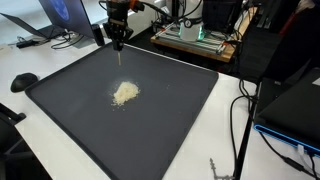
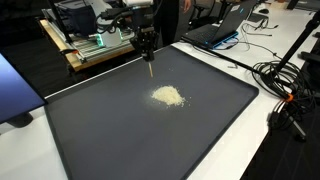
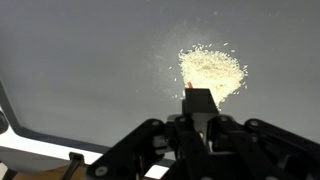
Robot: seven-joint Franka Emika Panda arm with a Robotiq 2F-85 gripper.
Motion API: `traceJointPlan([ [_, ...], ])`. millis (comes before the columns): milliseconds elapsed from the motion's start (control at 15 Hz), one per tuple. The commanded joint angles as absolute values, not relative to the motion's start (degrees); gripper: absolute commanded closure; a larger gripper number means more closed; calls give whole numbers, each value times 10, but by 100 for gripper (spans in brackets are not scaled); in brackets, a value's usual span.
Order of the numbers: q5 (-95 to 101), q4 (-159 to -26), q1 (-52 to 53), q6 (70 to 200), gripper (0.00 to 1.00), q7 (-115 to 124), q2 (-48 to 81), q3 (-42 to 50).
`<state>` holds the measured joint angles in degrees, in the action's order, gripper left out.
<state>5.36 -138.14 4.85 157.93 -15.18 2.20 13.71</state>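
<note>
Claw: my gripper [image 2: 148, 48] was squeezed together on a thin stick [image 2: 150, 68], which poked straight down out of the jaws.
Stick tip: it was well above the dark mat [image 2: 110, 130], toward the mat's far edge. It wasn't touching.
Grains: the heap of pale grains [image 2: 168, 96] sat about mid-mat, near the stick but apart from it. From the wrist view it lay just past the tip.
Around: white table [image 1: 40, 70] under the mat, with a laptop [image 1: 60, 15] and cables [image 2: 285, 85] off the mat's edges.
</note>
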Motion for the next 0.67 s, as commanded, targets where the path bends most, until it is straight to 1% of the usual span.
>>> traceJointPlan([
  [0,109,-1323,27,1477,96,-112,24,80],
  [333,112,-1261,28,1410,96,-98,81,38],
  [600,150,-1235,33,1434,96,-14,140,40],
])
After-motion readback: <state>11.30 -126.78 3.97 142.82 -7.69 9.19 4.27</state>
